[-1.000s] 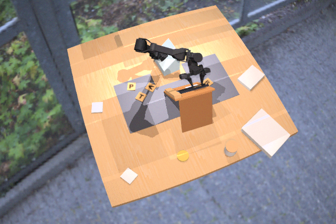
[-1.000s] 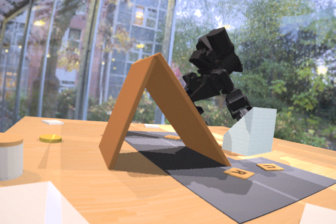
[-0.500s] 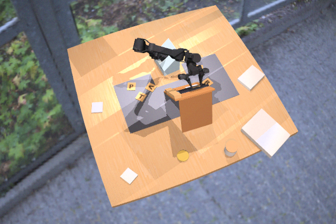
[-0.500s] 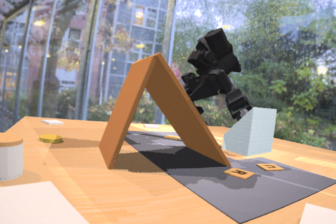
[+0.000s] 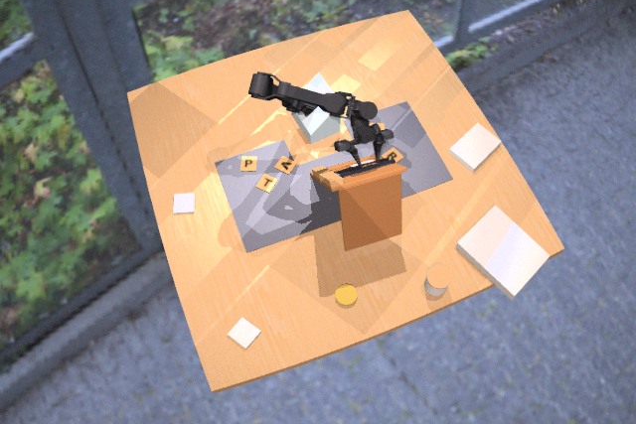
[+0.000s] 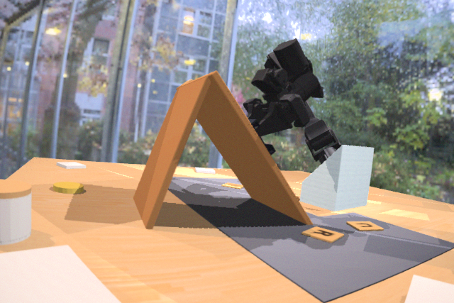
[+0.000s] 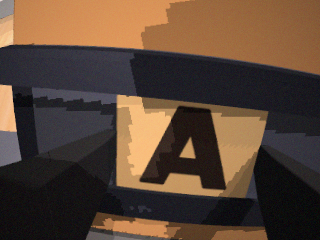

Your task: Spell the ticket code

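My gripper is shut on the A tile, which sits upright between the dark lips of the letter rail. The rail's left end shows in the wrist view, with empty channel between it and the tile. The rail is on the sloped orange board. Loose on the mat lie a P tile, a T tile, an R tile, a U tile and a turned tile, A or V. No ticket print is readable.
A pale blue wedge block stands under the arm. The grey mat runs under the board. A yellow disc, a lidded jar and white blocks stand around.
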Available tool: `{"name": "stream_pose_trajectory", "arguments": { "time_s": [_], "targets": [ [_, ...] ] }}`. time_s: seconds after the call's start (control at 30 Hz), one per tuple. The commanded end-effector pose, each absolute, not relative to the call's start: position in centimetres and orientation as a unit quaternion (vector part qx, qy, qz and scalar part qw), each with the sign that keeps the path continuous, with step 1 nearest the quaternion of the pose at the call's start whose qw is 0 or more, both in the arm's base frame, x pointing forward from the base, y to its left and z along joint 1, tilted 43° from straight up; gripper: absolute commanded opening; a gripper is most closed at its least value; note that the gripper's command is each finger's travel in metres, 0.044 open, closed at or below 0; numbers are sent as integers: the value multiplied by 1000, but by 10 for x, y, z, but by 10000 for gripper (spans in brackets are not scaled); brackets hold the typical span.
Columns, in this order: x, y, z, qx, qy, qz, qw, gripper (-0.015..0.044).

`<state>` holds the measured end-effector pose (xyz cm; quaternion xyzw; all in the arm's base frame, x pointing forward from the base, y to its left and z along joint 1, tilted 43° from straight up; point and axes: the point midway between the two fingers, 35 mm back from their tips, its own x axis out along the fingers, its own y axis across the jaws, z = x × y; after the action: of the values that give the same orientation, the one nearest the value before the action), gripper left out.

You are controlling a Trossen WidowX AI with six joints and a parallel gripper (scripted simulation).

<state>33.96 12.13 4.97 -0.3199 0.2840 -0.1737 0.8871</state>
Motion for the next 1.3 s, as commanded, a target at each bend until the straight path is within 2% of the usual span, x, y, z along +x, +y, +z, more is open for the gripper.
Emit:
{"name": "stream_pose_trajectory", "arguments": {
  "time_s": [0.0, 1.27],
  "targets": [
    [340, 121, 53, -318, 283, -171, 889, 0],
    [337, 105, 67, -318, 283, -172, 888, 0]
  ]
}}
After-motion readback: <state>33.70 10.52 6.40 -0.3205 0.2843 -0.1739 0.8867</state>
